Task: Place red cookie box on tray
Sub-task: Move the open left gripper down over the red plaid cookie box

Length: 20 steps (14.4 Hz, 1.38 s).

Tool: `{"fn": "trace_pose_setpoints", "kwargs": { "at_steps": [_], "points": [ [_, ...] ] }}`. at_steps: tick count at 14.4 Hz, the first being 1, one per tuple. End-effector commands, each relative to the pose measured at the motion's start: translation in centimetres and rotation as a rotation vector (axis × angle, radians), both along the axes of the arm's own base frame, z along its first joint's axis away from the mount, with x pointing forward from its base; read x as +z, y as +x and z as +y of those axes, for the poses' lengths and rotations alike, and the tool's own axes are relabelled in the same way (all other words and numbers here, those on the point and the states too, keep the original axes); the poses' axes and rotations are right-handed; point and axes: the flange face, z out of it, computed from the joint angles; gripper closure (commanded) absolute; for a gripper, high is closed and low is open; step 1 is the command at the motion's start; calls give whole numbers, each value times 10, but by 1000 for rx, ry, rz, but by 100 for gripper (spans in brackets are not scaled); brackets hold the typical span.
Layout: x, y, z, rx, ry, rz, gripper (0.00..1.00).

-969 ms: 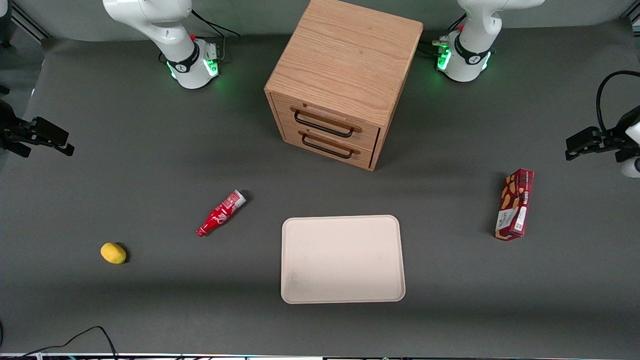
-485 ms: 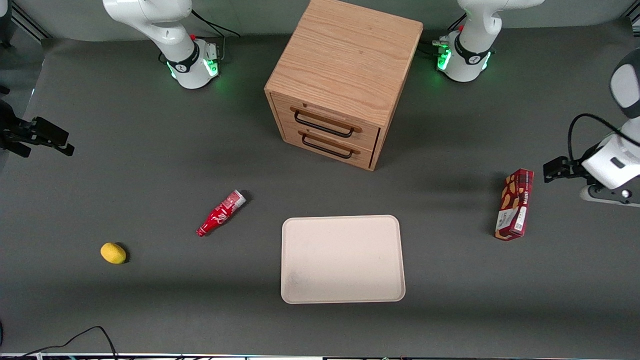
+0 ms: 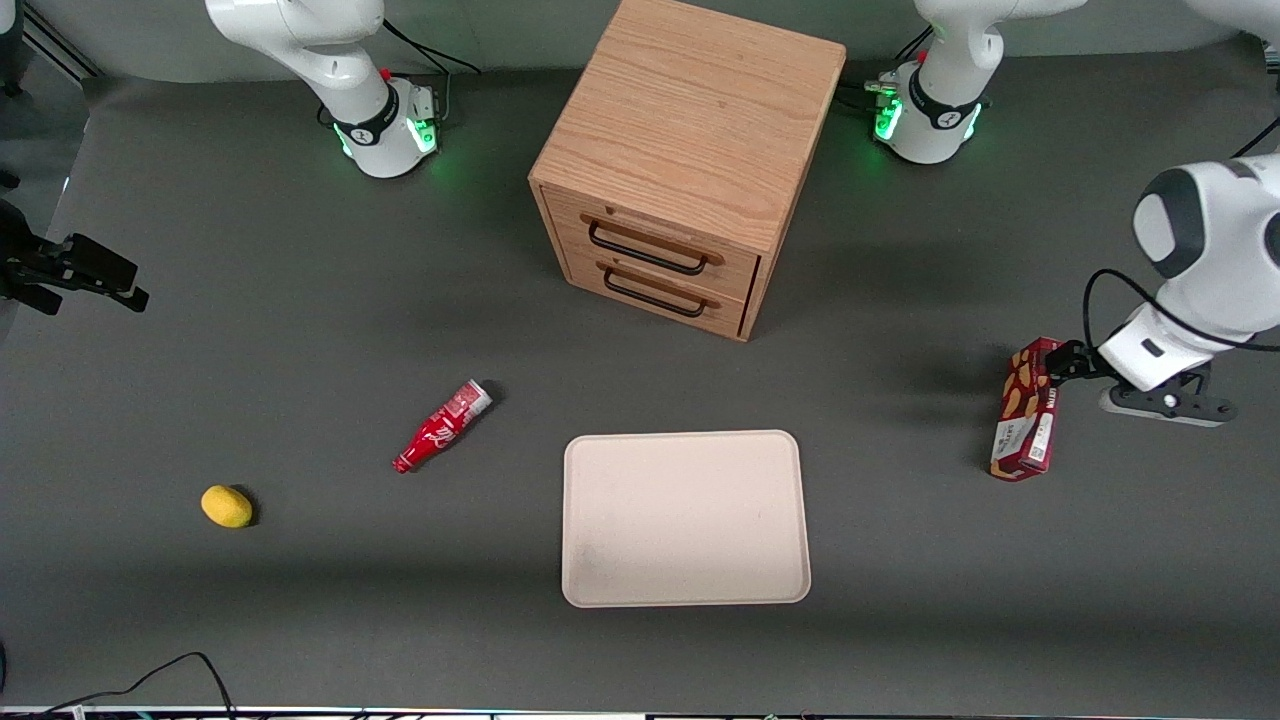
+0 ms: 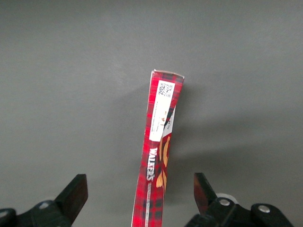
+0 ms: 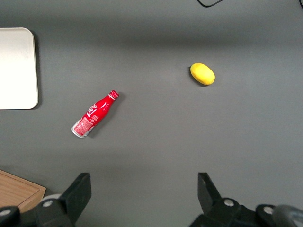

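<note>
Coming down over the past second, the left arm has carried its gripper (image 3: 1062, 362) to the upper end of the cookie box (image 3: 1030, 410), where a second ago only bare mat lay between them. From the front camera's left to right: a lemon (image 3: 227, 506), a red bottle (image 3: 443, 426), the tray (image 3: 686, 518) and drawer cabinet (image 3: 690, 165), all well apart from the gripper, then the box directly under it. In the wrist view the fingers (image 4: 72, 196) stand wide open, straddling the box (image 4: 158, 156) with clear mat on either side, gripping nothing. Box untouched on the mat, off the tray. The approach looks nearly finished; descent and closing on the narrow carton likely come next.
</note>
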Motion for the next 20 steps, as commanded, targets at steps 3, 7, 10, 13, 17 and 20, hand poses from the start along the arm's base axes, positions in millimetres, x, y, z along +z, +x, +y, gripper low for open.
{"fn": "trace_pose_setpoints", "kwargs": {
  "at_steps": [3,7,10,13,17,20],
  "points": [
    [-55,8,1,-70,11,-28,0],
    [-93,10,7,-61,3,-44,0],
    [-105,11,6,-59,1,-47,0],
    [-105,10,5,-45,-10,-48,6],
    [-105,10,5,-44,-11,-46,56],
    [-104,10,6,-43,-10,-49,100]
  ]
}}
